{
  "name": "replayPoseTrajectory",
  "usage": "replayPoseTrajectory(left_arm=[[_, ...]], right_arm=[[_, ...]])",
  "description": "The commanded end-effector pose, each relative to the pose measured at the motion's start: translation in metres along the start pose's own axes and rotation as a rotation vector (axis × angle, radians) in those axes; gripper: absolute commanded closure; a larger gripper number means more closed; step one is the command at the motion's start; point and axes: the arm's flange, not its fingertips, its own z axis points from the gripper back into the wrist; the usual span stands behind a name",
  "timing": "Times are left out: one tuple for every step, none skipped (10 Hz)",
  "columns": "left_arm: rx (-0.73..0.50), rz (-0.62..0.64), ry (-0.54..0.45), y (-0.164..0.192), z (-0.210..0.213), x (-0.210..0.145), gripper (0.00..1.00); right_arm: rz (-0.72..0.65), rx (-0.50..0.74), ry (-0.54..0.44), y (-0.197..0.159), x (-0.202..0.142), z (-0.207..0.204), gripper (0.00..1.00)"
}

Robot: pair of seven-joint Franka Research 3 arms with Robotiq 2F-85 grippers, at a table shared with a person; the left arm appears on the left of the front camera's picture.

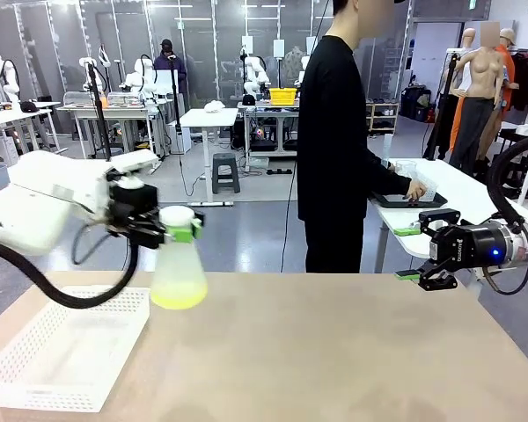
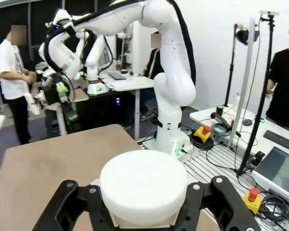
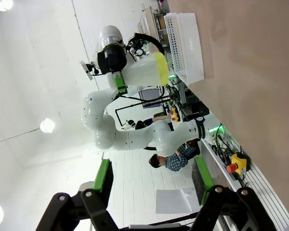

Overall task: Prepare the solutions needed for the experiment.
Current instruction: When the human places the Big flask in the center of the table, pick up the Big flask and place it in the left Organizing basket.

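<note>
No brand name or label can be read on the flask; the print on the right gripper's black body reads ROBOTIQ. The left gripper (image 1: 178,230) is clamped around the neck of a frosted white conical flask (image 1: 179,268), holding it upright in the air above the table (image 1: 334,352), just right of the white basket (image 1: 62,347), and the solutions (image 1: 179,299) sit as a shallow yellow-green layer in the flask's bottom, directly below the fingers. The right gripper (image 1: 422,255) hovers at the table's far right edge with its green-padded fingers (image 3: 104,175) spread apart and nothing between them.
</note>
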Motion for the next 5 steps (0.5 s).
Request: replayPoseTrajectory(left_arm=[[0.109, -0.065, 0.007, -0.043, 0.042, 0.026, 1.00], [0.190, -0.086, 0.024, -0.065, 0.067, 0.035, 1.00], [0.264, -0.100, 0.024, -0.088, 0.092, 0.039, 1.00], [0.337, -0.111, 0.034, -0.111, 0.114, 0.036, 1.00], [0.423, -0.092, 0.028, -0.135, 0.136, 0.029, 1.00]], right_arm=[[0.004, -0.002, -0.004, 0.002, -0.002, 0.000, 0.17], [0.004, -0.002, -0.004, 0.002, -0.002, 0.000, 0.17], [0.004, -0.002, -0.004, 0.002, -0.002, 0.000, 0.17], [0.004, -0.002, -0.004, 0.002, -0.002, 0.000, 0.17], [0.004, -0.002, -0.004, 0.002, -0.002, 0.000, 0.17]])
